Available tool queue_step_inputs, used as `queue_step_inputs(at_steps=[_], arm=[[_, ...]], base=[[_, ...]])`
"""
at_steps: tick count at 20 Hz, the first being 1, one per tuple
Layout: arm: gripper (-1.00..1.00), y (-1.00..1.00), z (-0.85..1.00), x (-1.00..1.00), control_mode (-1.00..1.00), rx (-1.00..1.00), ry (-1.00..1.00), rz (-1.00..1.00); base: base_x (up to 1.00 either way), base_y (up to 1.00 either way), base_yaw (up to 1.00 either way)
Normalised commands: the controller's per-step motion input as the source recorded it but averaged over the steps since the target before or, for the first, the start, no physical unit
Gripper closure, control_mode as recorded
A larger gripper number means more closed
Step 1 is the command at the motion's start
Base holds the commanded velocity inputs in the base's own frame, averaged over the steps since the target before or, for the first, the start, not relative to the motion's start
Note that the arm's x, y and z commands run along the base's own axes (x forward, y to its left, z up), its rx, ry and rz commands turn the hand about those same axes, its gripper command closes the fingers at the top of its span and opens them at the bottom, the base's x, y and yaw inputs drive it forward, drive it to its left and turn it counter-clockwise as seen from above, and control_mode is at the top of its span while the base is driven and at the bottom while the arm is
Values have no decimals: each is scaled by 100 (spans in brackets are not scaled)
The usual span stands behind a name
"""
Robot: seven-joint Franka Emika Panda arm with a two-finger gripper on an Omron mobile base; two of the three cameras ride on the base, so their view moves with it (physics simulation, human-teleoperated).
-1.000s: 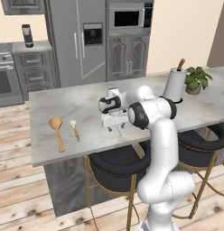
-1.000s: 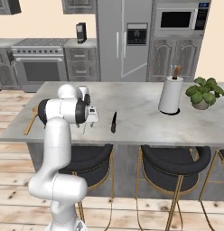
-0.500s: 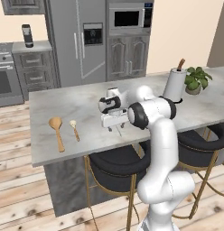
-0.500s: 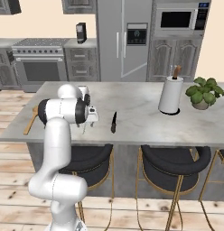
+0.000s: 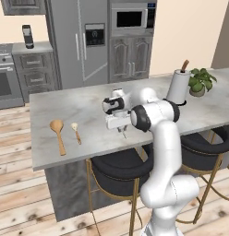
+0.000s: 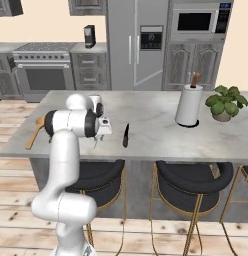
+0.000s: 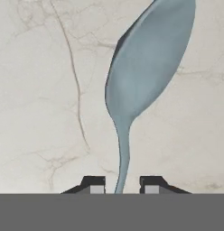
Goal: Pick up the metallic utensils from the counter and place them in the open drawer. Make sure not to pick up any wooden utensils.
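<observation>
Marble desk [image 5: 88, 108]: light grey slab carrying every utensil.
Nearby: black knife [image 6: 125, 135] just right of the arm; paper towel roll [image 6: 188, 105] and potted plant [image 6: 225, 102] farther right.
Wooden spoons: large one [image 5: 57, 135], small one [image 5: 76, 132], well left.
Silver-grey spoon [image 7: 143, 76]: tilted, just lifting off desk, handle running between the jaws.
Jaws [image 7: 122, 184]: narrowed around the handle; contact unclear.

We see our gripper [image 5: 123, 133] pointing down at the counter [image 5: 88, 110], its tips at the marbled top. Well to the side of the jaws lie a large wooden spoon [image 5: 57, 133] and a shorter pale-headed one [image 5: 76, 132].
</observation>
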Motion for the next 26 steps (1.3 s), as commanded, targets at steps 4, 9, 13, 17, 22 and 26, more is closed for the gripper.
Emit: queue_step_inputs(at_steps=[4, 9, 13, 17, 22, 26], arm=[[100, -1, -18, 0, -100, 0, 8, 0], [100, 0, -6, 0, -100, 0, 6, 0], [100, 1, 8, -6, -100, -1, 1, 0], [100, 0, 62, -46, -100, -2, 0, -8], [100, 0, 99, -64, -100, -2, -2, -11], [100, 2, 100, -86, -100, 0, -2, -10]], base=[[0, 0, 0], [0, 0, 0], [0, 0, 0], [0, 0, 0], [0, 0, 0], [0, 0, 0]])
